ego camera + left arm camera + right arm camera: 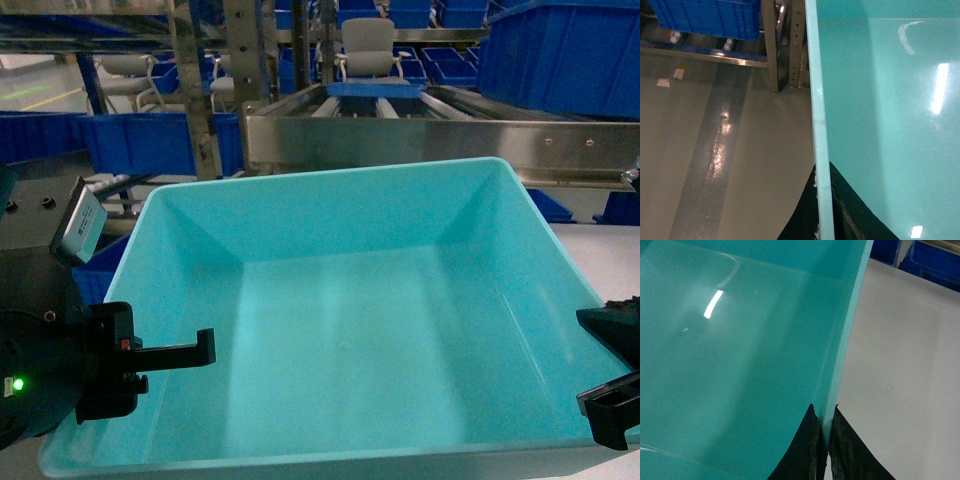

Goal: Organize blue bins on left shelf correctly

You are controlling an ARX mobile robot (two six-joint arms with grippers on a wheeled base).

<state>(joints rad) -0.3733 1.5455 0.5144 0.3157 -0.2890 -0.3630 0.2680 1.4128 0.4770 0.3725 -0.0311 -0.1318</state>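
Held level between both arms: the turquoise tub (340, 300), just short of the steel rail of the roller conveyor (400, 135), with white roller tracks (385, 105) visible beyond. Left claw (824, 200) pinched shut on the left rim and right claw (824, 445) clamped likewise on the right wall, one pad inside and one outside, presumably to share the load and stop so wide a bin from tipping. Probably still being carried, among darker blue bins (560, 50).
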